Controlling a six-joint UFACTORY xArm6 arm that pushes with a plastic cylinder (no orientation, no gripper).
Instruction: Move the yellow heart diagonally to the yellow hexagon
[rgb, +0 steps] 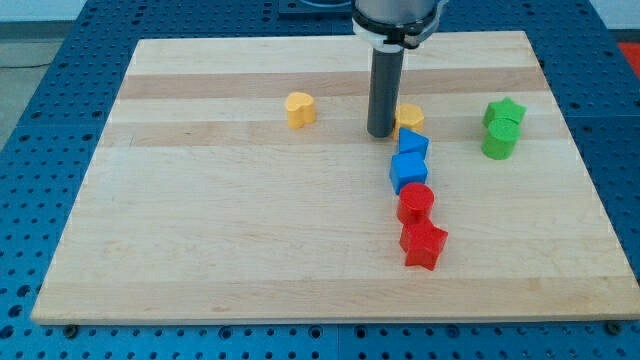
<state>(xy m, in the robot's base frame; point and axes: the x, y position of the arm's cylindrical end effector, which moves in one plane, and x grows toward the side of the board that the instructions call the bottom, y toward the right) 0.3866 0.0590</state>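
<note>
Tool: straight dark cylindrical rod, smooth, matt, hanging from a metal collar at the view's top; no jaws on it, so nothing to open, close or grip with.
My tip (382, 134): lower end of the rod, down at the surface, just left of the yellow hexagon, touching or nearly so; contact not clear.
Yellow hexagon (411, 115): small flat-topped block, left part hidden behind the rod, shape only partly readable.
Blue blocks: two, just below the hexagon; upper blue block (413, 143) angular, exact shape unclear; lower blue block (408, 171) cube-like, pressed against the upper one.
Red cylinder (416, 203): round top, directly below the lower blue block, touching it.
Red star (423, 245): pointed outline, below the cylinder, touching it; bottom end of the column running down from the hexagon.
Yellow heart (299, 108): lobed top, smooth plastic look, alone at the view's upper middle-left, well apart from the tip and from the hexagon.
Green blocks: green star (505, 111) resting against a green cylinder-like block (498, 142) just below it, at the view's upper right, well apart from the tip.
Surface (220, 230): pale wooden board, glued strips with visible grain, lower left bare.
Surround: blue perforated plate (40, 110) under the board, regular holes.
</note>
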